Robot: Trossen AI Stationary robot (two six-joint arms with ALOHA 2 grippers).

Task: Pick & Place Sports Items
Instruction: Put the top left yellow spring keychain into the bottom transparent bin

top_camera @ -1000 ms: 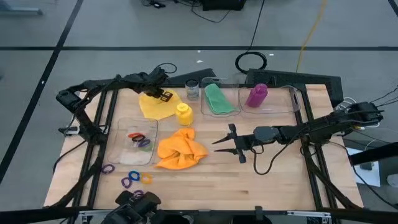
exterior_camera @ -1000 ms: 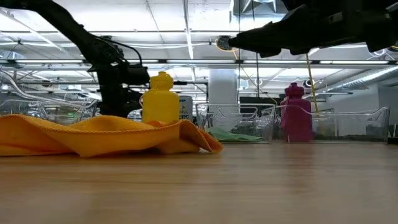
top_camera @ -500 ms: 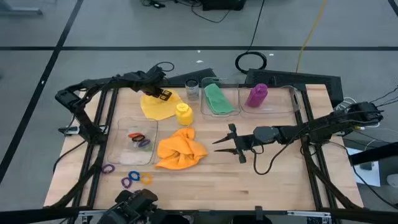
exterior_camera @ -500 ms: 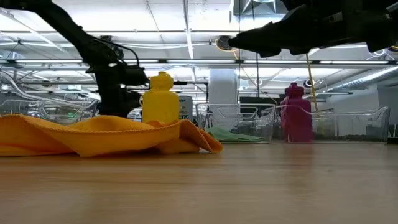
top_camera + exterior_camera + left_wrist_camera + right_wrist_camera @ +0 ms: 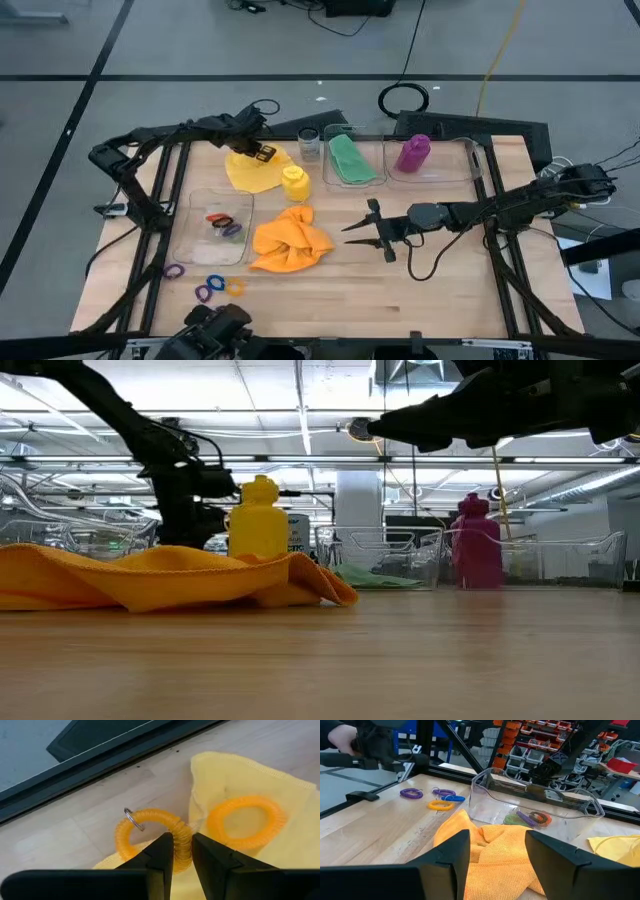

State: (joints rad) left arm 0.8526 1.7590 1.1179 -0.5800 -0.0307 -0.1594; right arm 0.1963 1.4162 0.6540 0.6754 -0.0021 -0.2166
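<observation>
1. Sports items lie spread over the counter (image 5: 420, 290): a yellow cloth (image 5: 252, 170) near the far left corner, a yellow bottle (image 5: 294, 183) standing just beside it, and a crumpled orange cloth (image 5: 290, 240) closer to the middle.
2. Left tool (image 5: 182, 847) sits over the yellow cloth – its fingers (image 5: 160, 857) are clamped on an orange coil ring (image 5: 150, 832) with a small metal loop; a second orange ring (image 5: 245, 822) rests on the cloth beside it.
3. Right tool (image 5: 362, 232) hovers above bare wood just right of the orange cloth, its fingers apart and holding nothing.
4. A green cloth (image 5: 350, 158) lies in one clear box (image 5: 330, 180) at the far edge; a purple bottle (image 5: 413, 154) stands in the box next to it (image 5: 475, 165).
5. Another clear box (image 5: 195, 240) at the left holds a few coloured rings (image 5: 225, 224) – more loose rings (image 5: 210, 288) lie on the counter nearer the front edge.
6. A small glass jar (image 5: 309, 145) stands between the yellow cloth and the green one.
</observation>
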